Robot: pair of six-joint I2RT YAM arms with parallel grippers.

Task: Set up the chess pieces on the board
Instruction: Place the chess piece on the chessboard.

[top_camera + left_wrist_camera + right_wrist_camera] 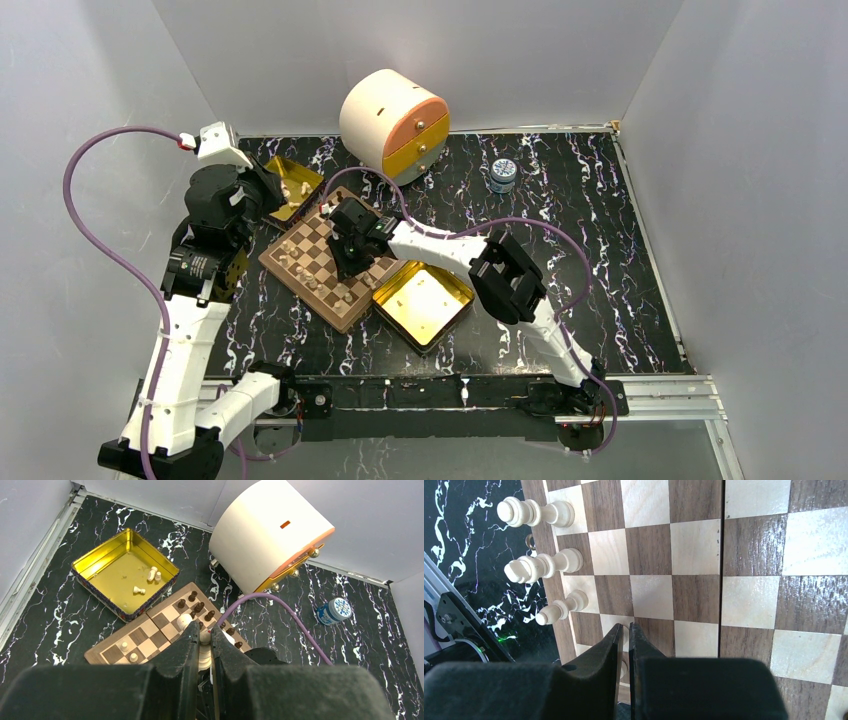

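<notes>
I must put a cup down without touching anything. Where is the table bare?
Bare table lies far right, past the right arm, nearer than the small jar. Crowded left: board, far gold tin, near gold tin, left arm. The round drawer box fills the back middle.

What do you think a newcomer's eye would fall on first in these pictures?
Probably the big cream, orange-fronted round box at the back of the table. Then the chessboard in the middle, partly set, with a shiny gold tin beside its near right side. The right gripper hangs low over the board, fingers almost together on what looks like a light chess piece.
</notes>
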